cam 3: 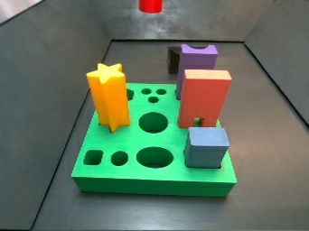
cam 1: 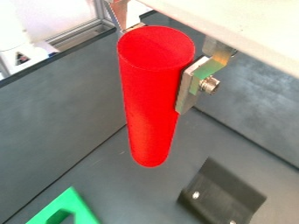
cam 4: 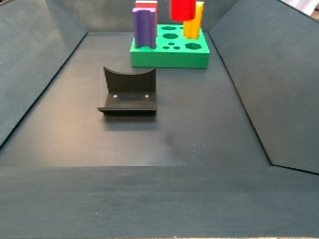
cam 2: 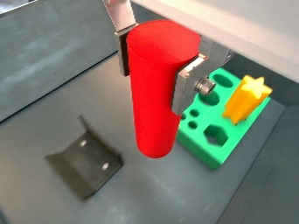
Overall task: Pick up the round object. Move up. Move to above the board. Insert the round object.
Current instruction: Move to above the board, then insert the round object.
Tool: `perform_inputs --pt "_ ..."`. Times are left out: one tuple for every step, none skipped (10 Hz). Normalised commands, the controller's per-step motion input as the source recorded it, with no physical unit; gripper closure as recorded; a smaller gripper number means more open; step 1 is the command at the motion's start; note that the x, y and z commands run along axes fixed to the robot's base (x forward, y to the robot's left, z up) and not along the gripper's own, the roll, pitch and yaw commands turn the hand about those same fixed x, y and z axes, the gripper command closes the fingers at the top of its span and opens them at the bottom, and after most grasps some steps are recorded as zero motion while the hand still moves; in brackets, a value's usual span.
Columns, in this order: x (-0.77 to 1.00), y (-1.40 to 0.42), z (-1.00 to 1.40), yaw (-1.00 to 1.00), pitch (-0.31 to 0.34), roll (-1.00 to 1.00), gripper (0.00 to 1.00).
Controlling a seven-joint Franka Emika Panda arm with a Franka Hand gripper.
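The dark grey floor (cam 4: 174, 140) of the walled bin takes up most of both side views, and on it sits the board (cam 3: 121, 176), a thick bright green square block with round and shaped holes cut in its top; it also shows in a wrist view (cam 2: 216, 140) and at a corner in another wrist view (cam 1: 59, 210). Standing in the board are a salmon-red rectangular block (cam 3: 205, 97), a yellow star-shaped peg (cam 3: 107, 95), a purple block with a notched top (cam 3: 197, 60) and a smaller blue-grey cube (cam 3: 207, 147). The fixture (cam 4: 129, 91) — a dark bracket with two raised ends on its base plate — stands on the floor well apart from the board, and appears in both wrist views (cam 1: 225, 197) (cam 2: 84, 162). The round object (cam 1: 149, 96), a tall red cylinder, hangs upright in the air, clear of the floor and off to the side of the board rather than over its holes; in a wrist view (cam 2: 158, 87) it sits between fixture and board, and in a side view only its lower end (cam 3: 150, 5) shows at the upper edge. The gripper (cam 1: 158, 52) clamps the cylinder near its upper end — one silver finger (cam 1: 201, 77) presses flat against its side, and the opposite finger (cam 2: 118, 17) shows at its other side.
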Motion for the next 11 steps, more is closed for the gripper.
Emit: perform_inputs --pt "-0.07 -1.0 0.15 0.0 0.014 0.0 1.0" --pt "-0.07 -1.0 0.16 0.01 0.016 0.0 1.0" --pt "-0.07 -1.0 0.16 0.01 0.019 -0.01 1.0" --pt "-0.07 -1.0 0.17 0.01 0.035 -0.01 1.0" --pt "-0.06 -1.0 0.18 0.01 0.05 0.01 1.0" --pt "-0.05 -1.0 0.19 0.01 0.064 0.0 1.0" --pt "-0.03 -1.0 0.2 0.01 0.076 -0.01 1.0" --pt "0.01 -0.61 0.13 0.01 0.103 0.0 1.0" --pt "0.05 -0.31 0.07 0.01 0.12 0.0 1.0" --pt "0.04 -0.19 0.05 0.01 0.119 0.0 1.0" --pt "0.72 -0.36 -0.5 -0.25 0.023 -0.01 1.0"
